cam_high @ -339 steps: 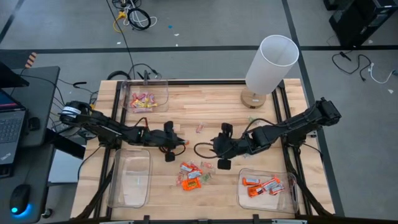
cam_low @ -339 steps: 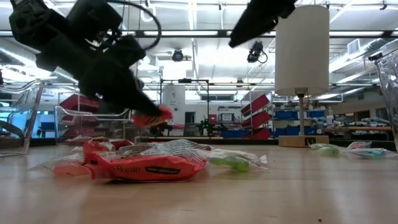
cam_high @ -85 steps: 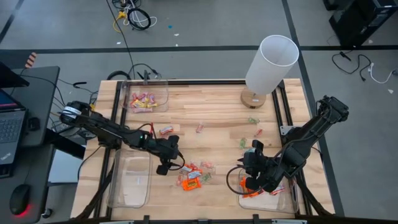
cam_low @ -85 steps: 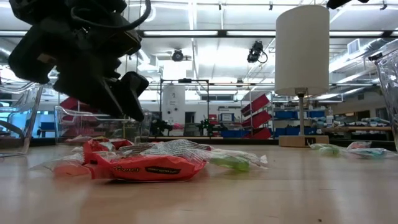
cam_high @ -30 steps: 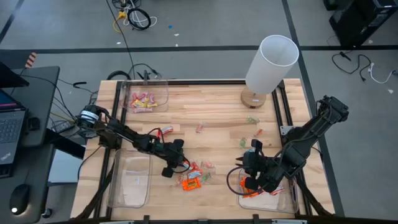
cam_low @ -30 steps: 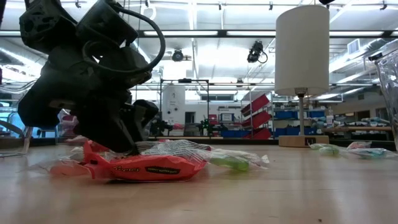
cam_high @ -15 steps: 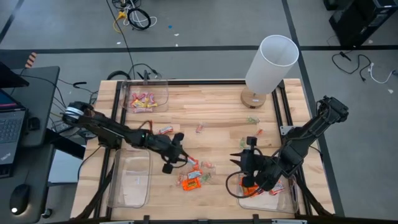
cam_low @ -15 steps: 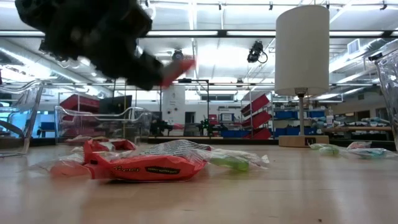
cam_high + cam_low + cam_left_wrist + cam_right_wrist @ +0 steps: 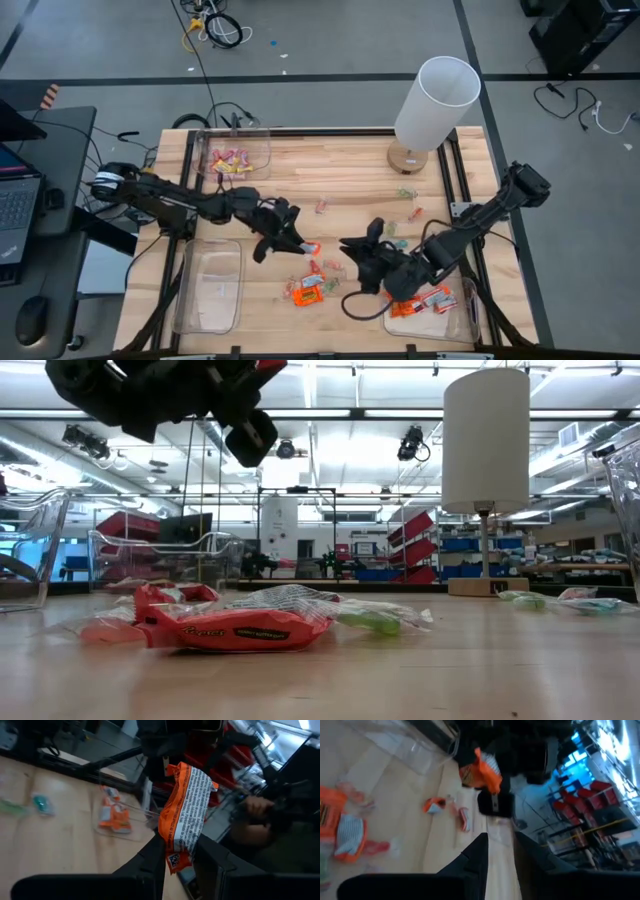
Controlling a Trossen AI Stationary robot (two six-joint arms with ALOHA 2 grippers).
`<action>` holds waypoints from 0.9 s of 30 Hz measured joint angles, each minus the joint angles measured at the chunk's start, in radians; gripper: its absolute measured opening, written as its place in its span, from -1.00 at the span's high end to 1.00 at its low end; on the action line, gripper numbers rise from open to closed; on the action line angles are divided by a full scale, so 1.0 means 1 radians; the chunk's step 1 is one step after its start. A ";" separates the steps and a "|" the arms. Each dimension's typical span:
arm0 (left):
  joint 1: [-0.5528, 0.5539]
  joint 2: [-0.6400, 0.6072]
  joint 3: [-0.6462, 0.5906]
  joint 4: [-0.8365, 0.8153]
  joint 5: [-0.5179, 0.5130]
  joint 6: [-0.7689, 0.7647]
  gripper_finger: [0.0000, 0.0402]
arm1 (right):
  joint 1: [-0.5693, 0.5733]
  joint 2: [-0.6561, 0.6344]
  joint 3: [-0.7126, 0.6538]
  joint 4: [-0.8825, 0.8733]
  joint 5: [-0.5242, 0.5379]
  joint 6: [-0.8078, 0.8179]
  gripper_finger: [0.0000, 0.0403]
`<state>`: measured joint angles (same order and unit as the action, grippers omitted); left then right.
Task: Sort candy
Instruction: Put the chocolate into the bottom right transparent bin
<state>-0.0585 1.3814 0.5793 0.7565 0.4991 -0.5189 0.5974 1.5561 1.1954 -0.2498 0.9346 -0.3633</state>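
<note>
Orange sweet point(image 9: 186, 815) pinched at wrapper's lower end by left gripper point(image 9: 300, 243), frame centre-left in high view, lifted off table point(image 9: 350, 170). Judged light, crinkly, slippery film; grip across flat end seam, not middle. More candy point(image 9: 308, 287) piled lower centre. Right gripper point(image 9: 352, 256) just right of pile, fingers narrow, empty. Bins point(image 9: 210, 290) at upper left, lower left, lower right.

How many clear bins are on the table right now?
3. One bin at the far left corner holds pink/yellow candy, one empty bin sits at the near left, and one bin at the near right holds orange candy, partly hidden by the right arm.
</note>
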 joint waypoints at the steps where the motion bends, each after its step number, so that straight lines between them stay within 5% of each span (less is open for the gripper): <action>1: 0.006 0.000 0.000 0.001 0.014 -0.017 0.55 | -0.012 0.001 0.000 0.027 -0.017 -0.011 0.59; 8: 0.039 0.000 0.000 0.009 0.101 -0.119 0.55 | -0.063 0.008 0.000 0.128 -0.113 -0.086 0.40; 27: 0.080 0.000 0.000 0.008 0.040 -0.115 0.55 | -0.180 0.014 0.000 0.212 -0.306 -0.228 0.11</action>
<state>0.0217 1.3815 0.5793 0.7642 0.5388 -0.6334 0.4178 1.5700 1.1954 -0.0380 0.6290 -0.5911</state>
